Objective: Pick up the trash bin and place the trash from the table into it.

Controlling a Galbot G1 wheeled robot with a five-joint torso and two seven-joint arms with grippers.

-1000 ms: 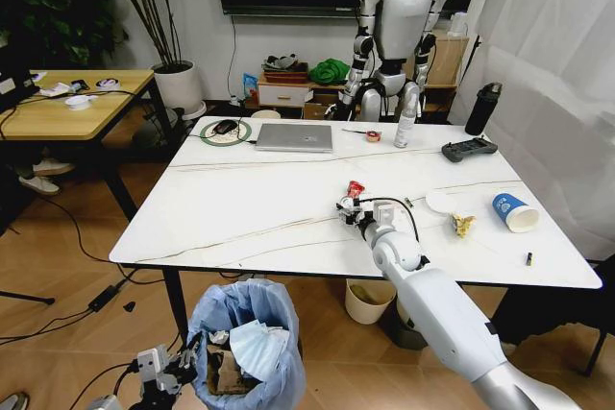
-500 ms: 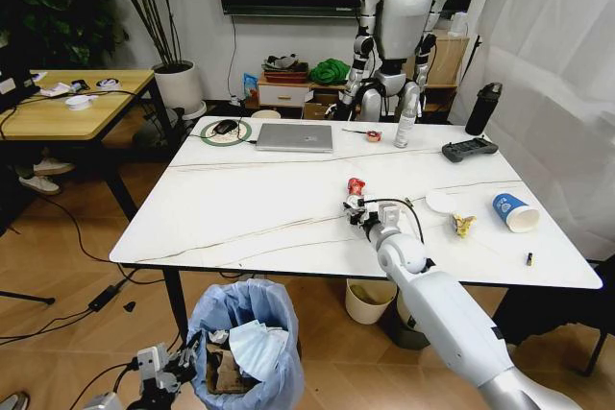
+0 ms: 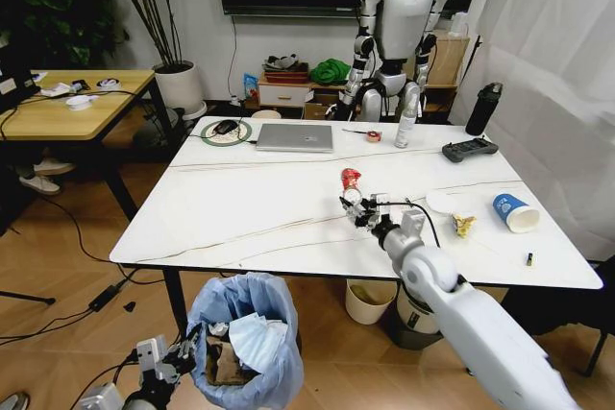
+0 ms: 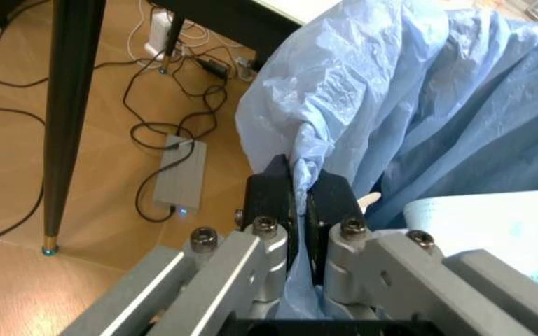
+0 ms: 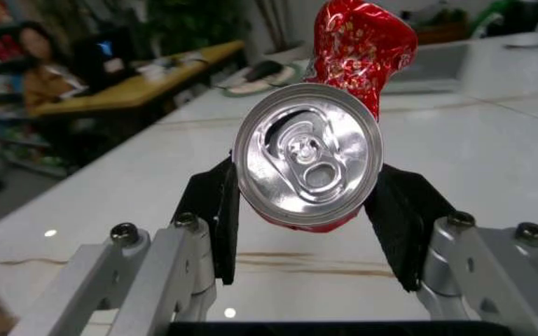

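Observation:
The trash bin (image 3: 245,333), lined with a light-blue bag (image 4: 419,105), hangs below the table's (image 3: 250,208) front edge. My left gripper (image 3: 178,357) (image 4: 302,203) is shut on the bag's rim. A pale-blue mask (image 3: 255,338) and brown cardboard (image 3: 226,364) lie inside the bin. Above the middle of the table, my right gripper (image 3: 357,206) (image 5: 311,210) is shut on a crushed red can (image 3: 350,180) (image 5: 311,157), held just clear of the top. A blue-white paper cup (image 3: 514,211) and a yellow wrapper (image 3: 463,225) lie at the table's right.
A laptop (image 3: 294,136), a mouse (image 3: 225,128), a black bottle (image 3: 482,108) and a controller (image 3: 469,149) sit along the far side. A cream bin (image 3: 370,300) stands under the table. A humanoid robot (image 3: 396,36) stands behind it, a wooden desk (image 3: 67,103) at far left.
My right gripper has lifted the red can off the table top and drawn it a little to the left. The bin in my left gripper has hardly moved.

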